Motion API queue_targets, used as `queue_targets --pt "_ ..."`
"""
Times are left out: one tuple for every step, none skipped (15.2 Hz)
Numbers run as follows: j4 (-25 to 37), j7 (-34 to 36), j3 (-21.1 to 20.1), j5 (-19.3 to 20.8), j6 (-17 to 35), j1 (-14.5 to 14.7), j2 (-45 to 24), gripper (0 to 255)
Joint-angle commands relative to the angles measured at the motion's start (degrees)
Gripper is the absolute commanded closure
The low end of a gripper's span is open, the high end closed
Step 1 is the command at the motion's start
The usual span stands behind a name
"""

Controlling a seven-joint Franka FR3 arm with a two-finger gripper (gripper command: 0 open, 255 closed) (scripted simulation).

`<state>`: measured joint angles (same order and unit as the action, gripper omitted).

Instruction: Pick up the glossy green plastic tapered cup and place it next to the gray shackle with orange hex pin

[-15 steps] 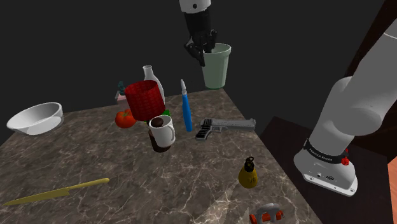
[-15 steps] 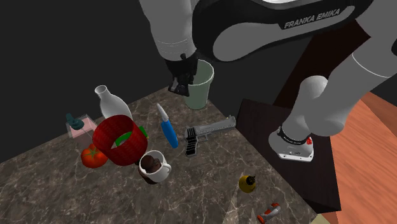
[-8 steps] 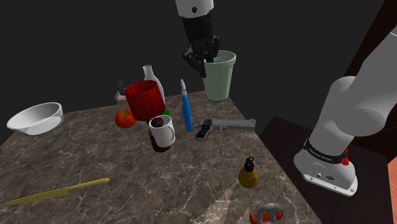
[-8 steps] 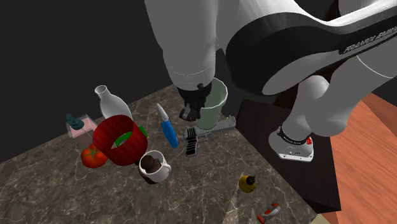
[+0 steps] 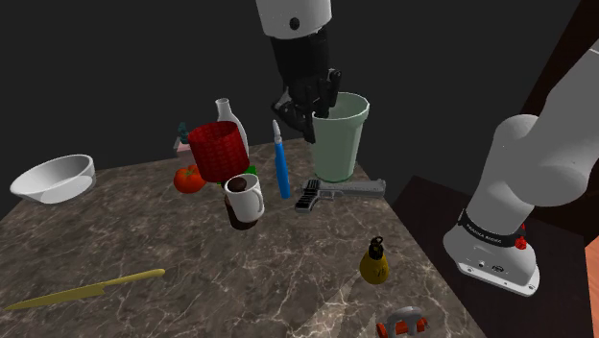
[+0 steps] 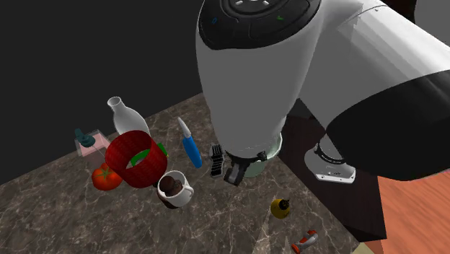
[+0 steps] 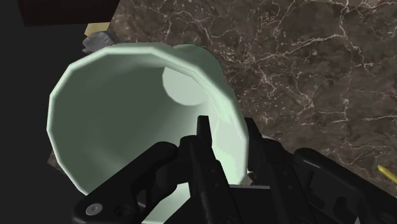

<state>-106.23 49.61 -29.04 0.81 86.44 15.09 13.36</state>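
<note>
Household setting: dark marble counter with mug, white bowl, tomato; wooden floor

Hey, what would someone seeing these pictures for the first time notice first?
Probably the pale green cup, clasped at its rim by the black gripper and held up close to the grey pistol on the marble table. Next comes the red basket further toward the shoulder view's left, with a tomato beside it.
</note>
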Motion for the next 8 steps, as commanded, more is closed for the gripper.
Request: queue_targets --pt "1.2 3.2 -2.0 -0.6 -0.8 1.1 -0.6 255" --pt "1.7 4.8 -3.0 -0.8 -1.0 1.7 -1.0 255" --pt "2.3 6.3 -4.0 -0.9 -1.3 2.2 -1.5 255" --pt "2.9 7.9 -5.0 -1.0 -1.5 2.7 -2.0 255" --pt "3.7 9.5 -6.0 -1.1 -1.8 3.2 -2.7 255" --pt "4.5 11.2 -7.1 -1.1 -2.0 3.8 -3.4 255" --pt "5.3 12.8 -8.1 -1.0 -2.3 4.3 -4.2 255" --pt "6.3 14.6 -9.2 -0.9 -2.5 4.9 -5.1 255"
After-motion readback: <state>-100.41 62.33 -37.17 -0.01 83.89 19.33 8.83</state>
